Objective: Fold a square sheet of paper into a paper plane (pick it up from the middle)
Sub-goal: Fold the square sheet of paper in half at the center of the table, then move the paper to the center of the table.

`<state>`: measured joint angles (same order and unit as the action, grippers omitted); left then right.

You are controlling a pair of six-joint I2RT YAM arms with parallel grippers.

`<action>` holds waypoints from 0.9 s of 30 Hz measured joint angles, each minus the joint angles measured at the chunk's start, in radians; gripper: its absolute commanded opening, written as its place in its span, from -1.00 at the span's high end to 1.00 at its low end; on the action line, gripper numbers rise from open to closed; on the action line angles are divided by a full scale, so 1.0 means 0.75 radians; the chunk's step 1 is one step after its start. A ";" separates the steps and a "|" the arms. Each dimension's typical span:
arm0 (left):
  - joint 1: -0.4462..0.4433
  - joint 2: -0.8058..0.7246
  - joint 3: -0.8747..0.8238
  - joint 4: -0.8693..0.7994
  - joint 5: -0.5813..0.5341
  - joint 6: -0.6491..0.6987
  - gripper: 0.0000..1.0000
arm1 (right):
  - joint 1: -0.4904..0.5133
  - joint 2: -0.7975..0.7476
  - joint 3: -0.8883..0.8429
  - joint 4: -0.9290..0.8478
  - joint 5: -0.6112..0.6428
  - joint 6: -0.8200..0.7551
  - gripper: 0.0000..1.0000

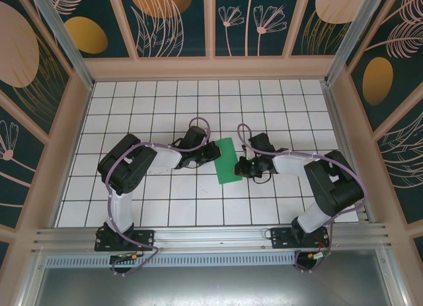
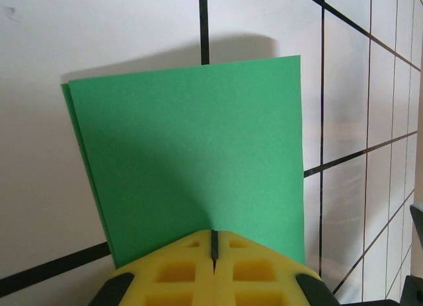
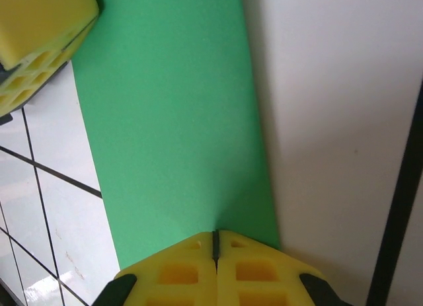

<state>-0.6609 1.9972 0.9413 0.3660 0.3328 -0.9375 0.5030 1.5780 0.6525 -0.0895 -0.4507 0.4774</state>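
The square sheet of paper lies doubled over into a narrow bright-green rectangle on the white grid table, between my two grippers. In the left wrist view the paper shows two layers along its left edge. My left gripper is shut, and its yellow tips sit over the near edge of the paper. From the opposite side my right gripper is also shut, its tips over the paper. The left gripper's yellow finger overlaps the far corner there. I see paper between both pairs of jaws.
Pale wooden walls with dark patterned panels fence the table on three sides. An aluminium rail runs along the near edge where both arm bases are bolted. White tiles stretch out behind and beside the paper.
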 measured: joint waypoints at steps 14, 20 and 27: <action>-0.012 -0.030 0.047 -0.116 -0.064 0.110 1.00 | -0.025 -0.323 -0.188 -0.120 0.045 0.015 1.00; 0.001 -0.097 0.087 -0.345 -0.217 0.364 1.00 | -0.022 -0.324 -0.002 -0.137 0.077 0.045 1.00; 0.080 -0.194 0.067 -0.562 -0.297 0.609 1.00 | 0.058 -0.123 0.177 -0.045 0.101 0.110 1.00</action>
<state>-0.6006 1.8515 0.9916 -0.0551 0.1101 -0.4805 0.5468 1.4857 0.7853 -0.1234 -0.3752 0.5602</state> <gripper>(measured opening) 0.067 0.054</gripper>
